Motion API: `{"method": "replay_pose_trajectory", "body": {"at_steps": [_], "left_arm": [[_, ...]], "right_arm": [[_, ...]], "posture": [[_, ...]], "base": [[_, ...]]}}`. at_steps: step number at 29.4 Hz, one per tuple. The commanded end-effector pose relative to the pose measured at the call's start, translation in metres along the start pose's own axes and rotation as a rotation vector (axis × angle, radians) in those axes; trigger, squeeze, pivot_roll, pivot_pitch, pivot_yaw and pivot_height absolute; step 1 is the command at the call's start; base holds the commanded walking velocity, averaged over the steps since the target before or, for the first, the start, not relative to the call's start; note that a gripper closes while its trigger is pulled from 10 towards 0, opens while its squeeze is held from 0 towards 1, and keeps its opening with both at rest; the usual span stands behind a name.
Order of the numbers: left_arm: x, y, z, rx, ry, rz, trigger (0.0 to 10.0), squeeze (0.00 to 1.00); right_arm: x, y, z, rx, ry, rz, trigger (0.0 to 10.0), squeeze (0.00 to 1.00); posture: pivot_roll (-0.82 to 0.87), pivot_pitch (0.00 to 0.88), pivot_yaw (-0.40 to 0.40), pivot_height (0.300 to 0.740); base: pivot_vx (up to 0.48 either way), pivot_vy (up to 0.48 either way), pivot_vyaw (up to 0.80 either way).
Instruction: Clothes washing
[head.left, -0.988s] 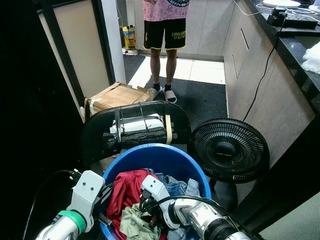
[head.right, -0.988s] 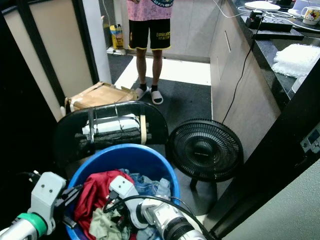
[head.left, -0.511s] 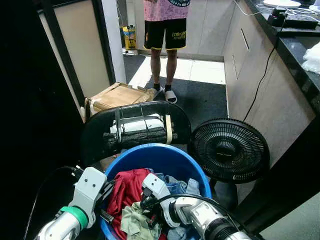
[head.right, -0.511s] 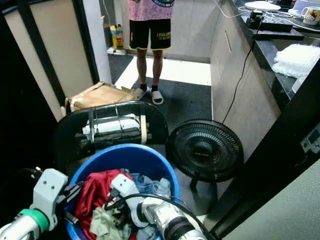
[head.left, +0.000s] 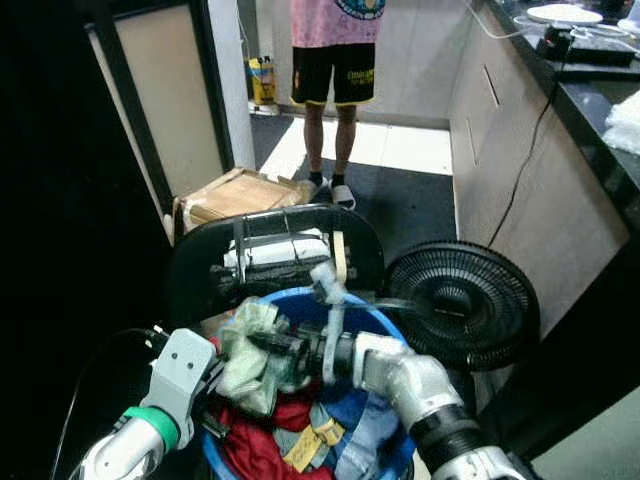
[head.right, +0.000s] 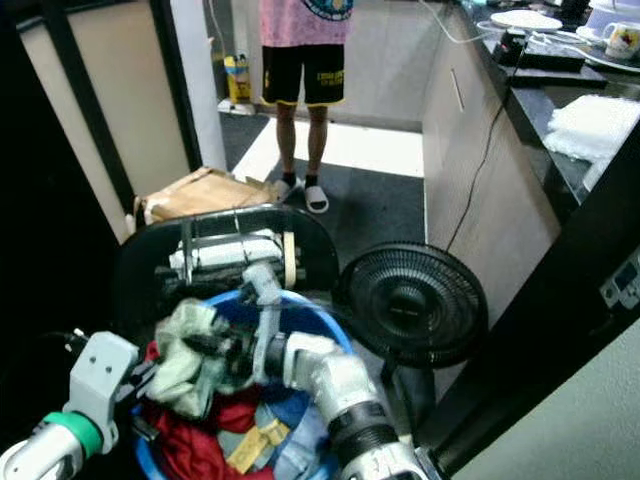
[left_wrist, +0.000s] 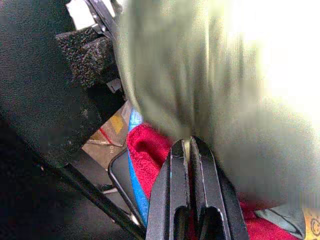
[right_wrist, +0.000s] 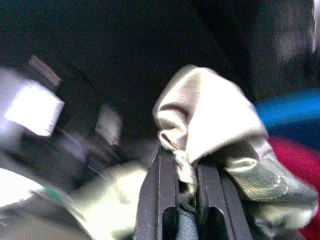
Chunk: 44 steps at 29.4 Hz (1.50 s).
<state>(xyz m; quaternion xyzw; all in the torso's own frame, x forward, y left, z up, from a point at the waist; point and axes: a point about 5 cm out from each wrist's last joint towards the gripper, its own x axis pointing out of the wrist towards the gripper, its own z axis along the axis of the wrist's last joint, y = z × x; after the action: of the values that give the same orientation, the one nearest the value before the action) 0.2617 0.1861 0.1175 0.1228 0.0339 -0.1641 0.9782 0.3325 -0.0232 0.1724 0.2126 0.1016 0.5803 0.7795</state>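
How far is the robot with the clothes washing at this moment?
Done: nothing has left the blue tub for good. In hand: the right gripper is shut on a pale green garment, held above the tub. Left: the red garment and the blue clothes lie inside. The left gripper is shut beside the tub, holding nothing.

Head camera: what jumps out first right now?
The right gripper holds a pale green garment lifted above the blue tub of clothes. A black fan stands on the floor to the tub's right, and a person stands farther back.
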Motion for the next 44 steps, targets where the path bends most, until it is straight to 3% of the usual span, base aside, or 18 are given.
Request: {"method": "replay_pose_trajectory", "body": {"at_steps": [1,4,9,10,11,12,13,14,16,18,19,20,24,26,30,34,44], "left_arm": [[-0.001,0.0,-0.007,-0.003,0.024,0.007,10.0,0.0],[0.002,0.002,-0.006,-0.003,0.013,0.022,10.0,0.0],[0.002,0.004,-0.004,-0.007,0.005,0.03,10.0,0.0],[0.004,0.008,0.004,-0.099,-0.043,0.07,10.0,0.0],[0.004,0.008,0.004,-0.099,-0.043,0.07,10.0,0.0],[0.005,0.011,0.008,-0.157,-0.073,0.099,10.0,0.0],[0.005,0.011,0.008,-0.157,-0.073,0.099,10.0,0.0],[0.005,0.015,0.014,-0.223,-0.113,0.15,10.0,0.0],[0.005,0.015,0.014,-0.223,-0.113,0.15,10.0,0.0],[0.007,0.022,0.023,-0.31,-0.142,0.255,10.0,0.0],[0.007,0.022,0.023,-0.31,-0.142,0.255,10.0,0.0],[0.007,0.023,0.031,-0.296,-0.17,0.272,10.0,0.0],[0.009,0.022,0.045,-0.287,-0.219,0.289,10.0,0.0],[0.012,0.024,0.064,-0.295,-0.293,0.302,10.0,0.0],[0.016,0.03,0.087,-0.31,-0.373,0.317,10.0,0.0],[0.018,0.031,0.094,-0.295,-0.389,0.304,10.0,0.0],[0.019,0.024,0.091,-0.257,-0.351,0.292,10.0,0.0]], "right_arm": [[-0.002,0.011,0.025,-0.007,-0.12,0.071,0.0,0.0],[-0.02,0.037,0.09,-0.061,-0.406,0.179,0.0,0.0],[-0.033,0.048,0.124,-0.1,-0.561,0.189,0.0,0.0],[-0.038,0.026,0.127,-0.253,-0.539,-0.159,10.0,0.0],[-0.038,0.026,0.127,-0.253,-0.539,-0.159,10.0,0.0],[-0.041,0.016,0.124,-0.352,-0.499,-0.317,10.0,0.0],[-0.041,0.016,0.124,-0.352,-0.499,-0.317,10.0,0.0],[-0.048,0.004,0.117,-0.458,-0.447,-0.479,10.0,0.0],[-0.048,0.004,0.117,-0.458,-0.447,-0.479,10.0,0.0],[-0.069,-0.006,0.108,-0.582,-0.445,-0.691,10.0,0.0],[-0.069,-0.006,0.108,-0.582,-0.445,-0.691,10.0,0.0],[-0.08,-0.006,0.108,-0.582,-0.494,-0.758,10.0,0.0],[-0.094,-0.005,0.112,-0.504,-0.589,-0.802,10.0,0.0],[-0.099,-0.003,0.122,-0.438,-0.671,-0.798,10.0,0.0],[-0.098,0.0,0.131,-0.435,-0.718,-0.795,10.0,0.0],[-0.096,0.0,0.131,-0.457,-0.725,-0.804,10.0,0.0],[-0.098,0.0,0.13,-0.45,-0.731,-0.823,10.0,0.0]], "posture": [[0.04,0.056,0.048,0.74],[0.04,0.044,0.038,0.74],[0.04,0.034,0.033,0.74],[0.03,0.022,0.026,0.74],[0.03,0.022,0.026,0.74],[0.02,0.02,0.024,0.74],[0.02,0.02,0.024,0.74],[0.02,0.017,0.019,0.74],[0.02,0.017,0.019,0.74],[0.03,0.015,0.008,0.74],[0.03,0.015,0.008,0.74],[0.03,0.014,0.007,0.74],[0.03,0.014,0.007,0.74],[0.02,0.008,0.01,0.74],[0.02,0.001,0.013,0.74],[0.02,0.001,0.013,0.74],[0.02,0.006,0.013,0.74]], "base": [[0.0,0.0,0.0],[0.0,0.0,0.0],[0.0,0.0,0.0],[0.0,0.0,0.0],[0.0,0.0,0.0],[0.0,0.0,0.0],[0.0,0.0,0.0],[0.0,0.0,0.0],[0.0,0.0,0.0],[0.0,0.0,0.0],[0.0,0.0,0.0],[0.0,0.0,-0.66],[0.0,0.0,-0.77],[0.0,0.0,-0.8],[0.0,0.0,-0.8],[0.0,0.0,-0.8],[0.0,0.0,-0.8]]}}
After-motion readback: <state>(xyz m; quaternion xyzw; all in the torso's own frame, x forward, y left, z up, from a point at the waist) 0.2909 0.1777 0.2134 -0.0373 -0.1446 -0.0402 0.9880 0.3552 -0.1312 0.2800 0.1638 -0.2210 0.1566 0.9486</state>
